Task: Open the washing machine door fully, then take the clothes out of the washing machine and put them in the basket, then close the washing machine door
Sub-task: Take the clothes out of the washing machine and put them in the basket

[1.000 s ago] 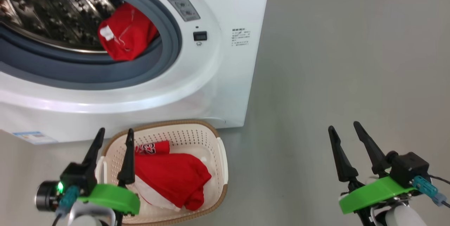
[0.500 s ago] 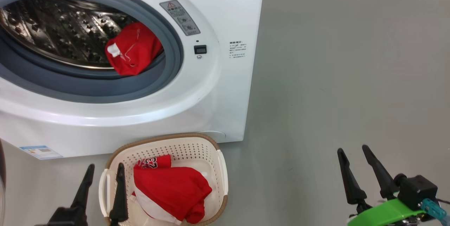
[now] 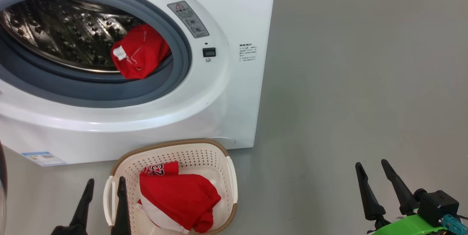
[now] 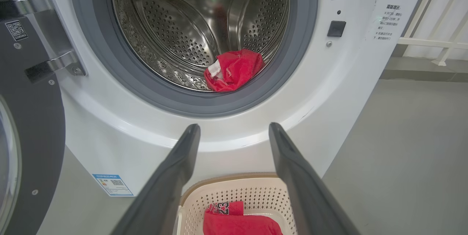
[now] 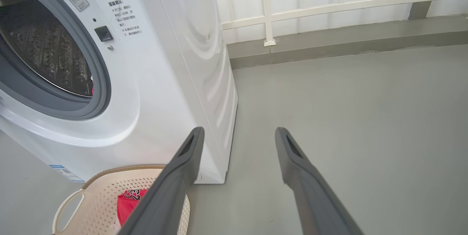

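Observation:
The white washing machine [image 3: 234,92] stands with its drum open. The washing machine door [image 4: 33,125], black-rimmed, is swung out to the left. One piece of the clothes, a red garment [image 3: 139,52] [image 4: 234,69], lies at the drum's front lip. Another red and white garment [image 3: 181,198] [image 5: 128,202] lies in the basket [image 3: 190,149] [image 4: 234,191] on the floor in front of the machine. My left gripper [image 3: 105,181] [image 4: 234,127] is open and empty at the basket's left end. My right gripper [image 3: 371,163] [image 5: 239,129] hangs open and empty over bare floor to the right.
Grey floor [image 3: 347,99] stretches to the right of the machine. A white railing [image 5: 329,6] runs along the wall behind it. The door's metal hinge [image 4: 47,37] sits at the left of the opening. A paper label [image 3: 44,158] marks the machine's lower left front.
The head view has shifted, so the machine and basket sit lower in it. Both grippers have dropped toward the bottom edge, still open. The garments have not moved.

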Tool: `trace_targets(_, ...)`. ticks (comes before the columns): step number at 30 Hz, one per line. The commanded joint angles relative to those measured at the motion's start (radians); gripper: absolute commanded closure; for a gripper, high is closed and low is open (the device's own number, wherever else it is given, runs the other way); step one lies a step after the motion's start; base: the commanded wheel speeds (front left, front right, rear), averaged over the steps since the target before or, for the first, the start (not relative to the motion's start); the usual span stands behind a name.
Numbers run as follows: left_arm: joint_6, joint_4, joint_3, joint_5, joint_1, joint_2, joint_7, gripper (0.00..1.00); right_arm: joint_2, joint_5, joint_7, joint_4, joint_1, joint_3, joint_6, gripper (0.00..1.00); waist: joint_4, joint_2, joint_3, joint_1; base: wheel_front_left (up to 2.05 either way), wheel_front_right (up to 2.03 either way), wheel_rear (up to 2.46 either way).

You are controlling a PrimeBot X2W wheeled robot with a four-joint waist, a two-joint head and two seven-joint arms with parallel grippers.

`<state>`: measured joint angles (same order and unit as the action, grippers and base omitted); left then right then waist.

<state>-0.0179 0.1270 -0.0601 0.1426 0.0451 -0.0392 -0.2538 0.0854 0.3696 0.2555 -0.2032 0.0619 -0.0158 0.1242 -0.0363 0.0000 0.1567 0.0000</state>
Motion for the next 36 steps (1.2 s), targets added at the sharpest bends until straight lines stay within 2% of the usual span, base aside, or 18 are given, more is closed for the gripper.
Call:
trace_targets(1,0.004,-0.028,-0.028,0.008,-0.003,-0.011,-0.008,0.00,0.011,0.002,0.006,0.027,-0.009,-0.022,0.007,0.00,-0.001,0.0000,0.003,0.0000,0.00,0.00,0.00)
trace_targets(9,-0.018,-0.012,-0.018,0.020,-0.075,-0.011,-0.008,0.00,0.002,0.002,0.006,0.030,-0.031,-0.021,0.007,0.00,0.004,0.0000,0.042,0.0000,0.00,0.00,0.00)
trace_targets(16,-0.058,0.067,-0.019,-0.001,-0.303,-0.012,-0.008,0.00,-0.010,-0.001,0.006,0.038,-0.078,-0.031,0.007,0.00,0.002,0.0000,0.131,0.0000,0.00,0.00,0.00)
trace_targets(19,-0.078,0.168,-0.027,-0.015,-0.478,-0.024,-0.008,0.00,-0.017,-0.003,0.006,0.045,-0.122,-0.037,0.007,0.00,-0.012,0.0000,0.206,0.0000,0.00,0.00,0.00)
trace_targets(21,-0.082,0.198,-0.030,-0.014,-0.521,-0.028,-0.008,0.00,-0.019,-0.003,0.006,0.046,-0.132,-0.037,0.007,0.00,-0.017,0.0000,0.224,0.0000,0.00,0.00,0.00)
trace_targets(26,-0.096,0.384,-0.044,-0.005,-0.727,-0.059,-0.008,0.00,-0.027,-0.001,0.006,0.051,-0.181,-0.031,0.007,0.00,-0.052,0.0000,0.312,0.0000,0.00,0.00,0.00)
trace_targets(36,-0.108,0.655,-0.057,-0.011,-0.990,-0.165,-0.008,0.00,-0.035,0.021,0.006,0.053,-0.242,-0.047,0.007,0.00,-0.128,0.0000,0.412,0.0000,0.00,0.00,0.00)
